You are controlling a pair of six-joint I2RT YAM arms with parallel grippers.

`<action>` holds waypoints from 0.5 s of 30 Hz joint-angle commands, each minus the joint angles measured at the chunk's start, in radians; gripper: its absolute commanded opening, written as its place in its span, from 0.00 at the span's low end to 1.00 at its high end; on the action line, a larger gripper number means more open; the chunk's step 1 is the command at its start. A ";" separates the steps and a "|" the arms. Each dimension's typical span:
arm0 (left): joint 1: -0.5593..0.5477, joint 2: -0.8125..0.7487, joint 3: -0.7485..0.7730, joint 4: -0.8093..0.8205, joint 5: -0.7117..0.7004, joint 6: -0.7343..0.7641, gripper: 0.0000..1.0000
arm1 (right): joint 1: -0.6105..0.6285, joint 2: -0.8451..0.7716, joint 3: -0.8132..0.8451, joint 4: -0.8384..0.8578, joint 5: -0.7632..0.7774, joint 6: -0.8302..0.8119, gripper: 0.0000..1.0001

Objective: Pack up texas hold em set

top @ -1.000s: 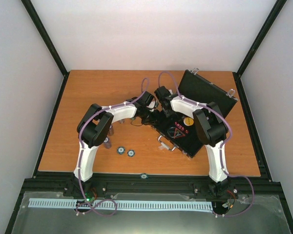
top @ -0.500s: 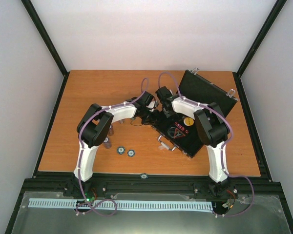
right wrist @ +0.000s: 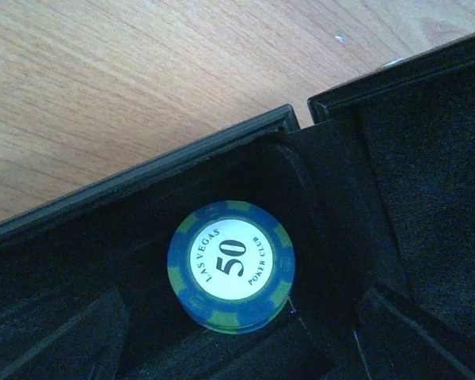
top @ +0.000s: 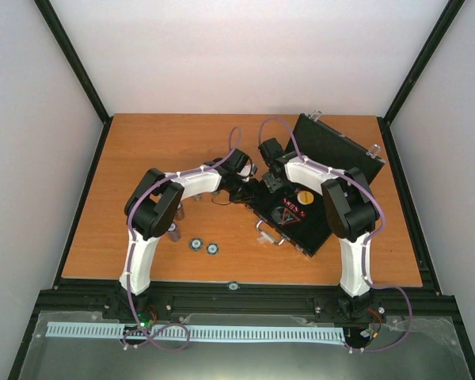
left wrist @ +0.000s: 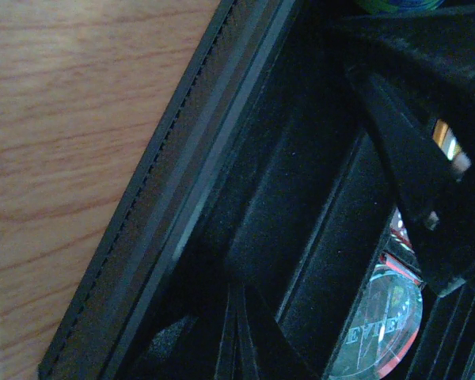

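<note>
The black case (top: 301, 229) lies open on the right half of the wooden table (top: 166, 150). Its lid (top: 336, 150) stands tilted up at the back. Both arms reach in to the left end of the case.

The left gripper (top: 252, 188) is at the left edge of the case, and its jaws are closed. Its camera looks along the rim of the case and down into the black lining. A clear round piece (left wrist: 384, 328) with a red edge and some letters lies there in a slot.

The right gripper (top: 274, 180) hangs over the back left corner of the case, and its jaws are wide apart. Its fingers are hard to pick out against the black lining, maybe the dark shapes low in its camera view. A blue and green chip (right wrist: 230, 266) with a white middle and the number 50 lies flat in that corner of the case. It is not touching the gripper.

A yellow round piece (top: 305, 197) lies in the case near the right arm. Two chips (top: 195, 244) lie side by side on the table near the front, well apart from the case.
</note>
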 commanded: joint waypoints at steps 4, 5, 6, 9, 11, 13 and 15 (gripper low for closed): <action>0.007 0.004 -0.043 -0.075 -0.024 0.014 0.01 | 0.005 0.075 0.056 -0.025 -0.065 -0.014 0.68; 0.008 0.004 -0.045 -0.075 -0.026 0.016 0.01 | 0.005 0.076 0.052 -0.023 -0.070 -0.013 0.62; 0.008 0.002 -0.047 -0.075 -0.025 0.016 0.01 | 0.005 0.077 0.048 -0.022 -0.071 -0.014 0.57; 0.010 0.003 -0.049 -0.076 -0.024 0.017 0.01 | 0.004 0.075 0.041 -0.022 -0.071 -0.019 0.44; 0.012 0.004 -0.047 -0.077 -0.025 0.018 0.01 | 0.003 0.074 0.040 -0.029 -0.076 -0.019 0.38; 0.014 0.005 -0.043 -0.077 -0.025 0.019 0.01 | 0.004 0.070 0.043 -0.037 -0.089 -0.016 0.34; 0.016 0.006 -0.040 -0.077 -0.024 0.019 0.01 | 0.003 0.068 0.050 -0.046 -0.107 -0.011 0.32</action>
